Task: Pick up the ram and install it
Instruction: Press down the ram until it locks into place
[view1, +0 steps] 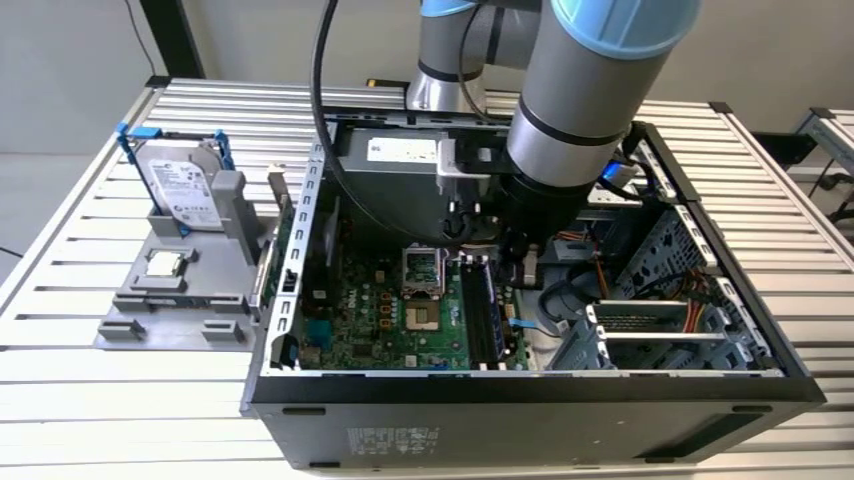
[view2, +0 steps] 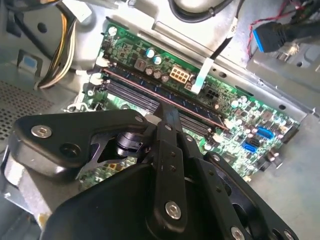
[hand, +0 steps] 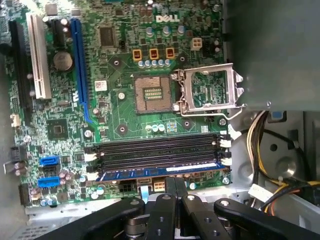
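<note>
In the exterior view, an open case is seen on a slatted table, and a green board is laid flat inside it. The arm is reached down over the board, and the gripper is held low, right above the long slots at the board's edge. The ram is seen as a dark stick in those slots, just under the gripper. A hard drive and a small silver chip are kept on a grey stand, well away from the board and outside the case. In the second wrist view, the gripper is pointed down at the board, and its tip is held above the slots. The ram is seen as a thin strip in the slot nearest the board's edge. In the first wrist view, the ram is shown as a blue strip in that same edge slot of the board, with bare black slots beside it and the open socket farther in. The gripper is placed above the ram's top edge. The jaws are held close together, side by side, and nothing is seen between them.
</note>
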